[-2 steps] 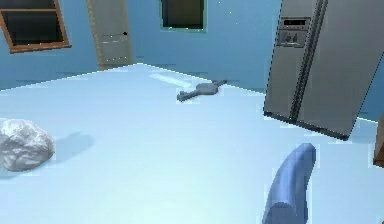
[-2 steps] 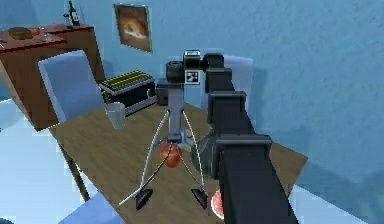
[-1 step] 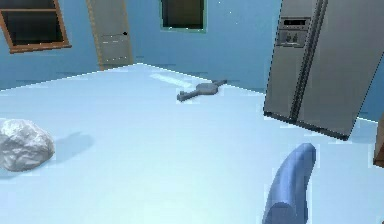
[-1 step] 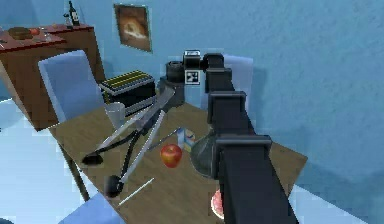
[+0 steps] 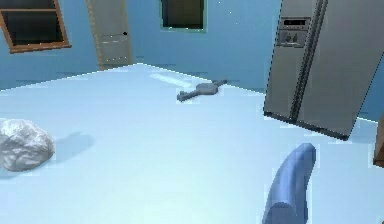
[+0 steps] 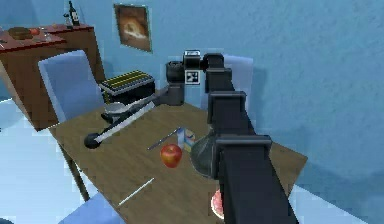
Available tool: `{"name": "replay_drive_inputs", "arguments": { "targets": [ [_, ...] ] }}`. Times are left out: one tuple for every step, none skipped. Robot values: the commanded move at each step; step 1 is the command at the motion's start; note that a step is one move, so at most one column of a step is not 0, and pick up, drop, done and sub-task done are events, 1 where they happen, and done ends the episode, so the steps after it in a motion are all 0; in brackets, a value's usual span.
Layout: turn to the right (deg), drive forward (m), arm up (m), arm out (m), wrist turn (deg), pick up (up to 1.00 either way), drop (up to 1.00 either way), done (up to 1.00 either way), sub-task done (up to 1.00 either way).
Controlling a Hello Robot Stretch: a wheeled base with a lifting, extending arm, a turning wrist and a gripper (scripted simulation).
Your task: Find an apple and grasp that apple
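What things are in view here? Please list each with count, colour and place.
apple: one, red, on the table's middle
table: one, brown wood, arm side view's middle
chairs: two, pale blue, at the table's far side
cabinet: one, dark brown, arm side view's left
picture: one, framed, on the blue wall
fridge: one, grey, forward view's right
door: one, pale, forward view's far wall
arm: one, dark, from arm side view's bottom edge
gripper: one, dark, at the arm's far end; cannot tell whether it holds anything
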Motion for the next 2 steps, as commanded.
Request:
{"name": "replay_drive_inputs", "arguments": {
  "targets": [
    [0.0,0.0,0.0,0.0,45.0,0.0,0.0,0.0,0.0],
    [0.0,0.0,0.0,0.0,27.0,0.0,0.0,0.0,0.0]
  ]
}}
